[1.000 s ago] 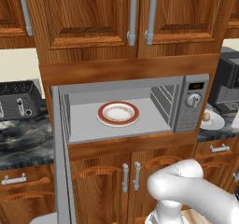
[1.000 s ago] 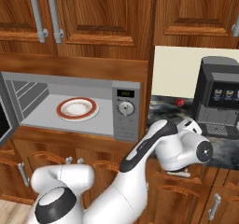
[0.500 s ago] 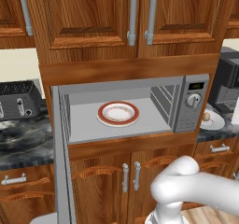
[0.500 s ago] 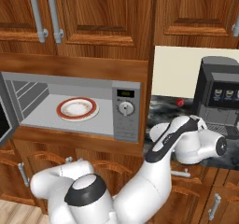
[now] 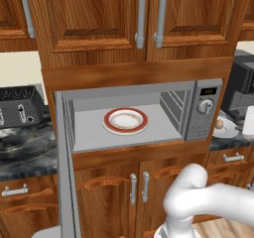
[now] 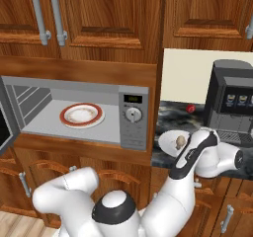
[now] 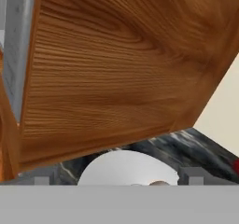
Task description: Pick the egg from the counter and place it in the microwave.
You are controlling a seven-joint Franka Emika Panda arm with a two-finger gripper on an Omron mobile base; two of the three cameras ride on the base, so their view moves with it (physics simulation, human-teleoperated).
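Observation:
The tan egg (image 6: 181, 141) lies on a round white plate (image 6: 168, 142) on the dark marbled counter (image 6: 170, 115), just right of the microwave (image 6: 132, 125). From the left base view the egg (image 5: 219, 124) shows beside the microwave's dial panel (image 5: 205, 108). The microwave stands open, with a red-rimmed plate (image 5: 125, 120) inside. In the hand view my gripper (image 7: 117, 181) is open low over the white plate (image 7: 121, 167), and the egg's top (image 7: 159, 183) peeks between the fingertips (image 7: 193, 176), nearer the right one. My wrist (image 6: 205, 142) hangs right of the egg.
The microwave door (image 5: 63, 182) swings out to the left. A black coffee machine (image 6: 232, 102) stands right of the plate, with a small red object (image 6: 190, 108) to its left on the counter. A black toaster (image 5: 20, 105) sits far left. The wooden cabinet side (image 7: 116, 69) looms close ahead of the hand.
My arm has swung further right and lower, from beside the microwave's front corner to beside the white plate with the egg. The egg, plates and door have not moved.

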